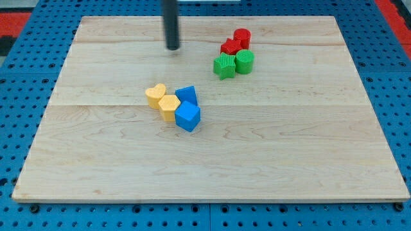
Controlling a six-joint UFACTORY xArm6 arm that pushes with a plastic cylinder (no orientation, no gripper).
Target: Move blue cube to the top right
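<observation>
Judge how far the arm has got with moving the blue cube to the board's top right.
Done: nothing visible; the blue cube sits near the board's middle, touching the blue wedge-like block and the yellow hexagonal block.
In hand: my tip stands near the view's top, apart from every block.
Left: reaching the cube's lower-left side and the whole push toward the top right.

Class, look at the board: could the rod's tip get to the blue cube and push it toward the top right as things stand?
Probably yes. My tip stands apart near the view's top; bare board lies below and left of the blue cube. The yellow blocks crowd its left.
</observation>
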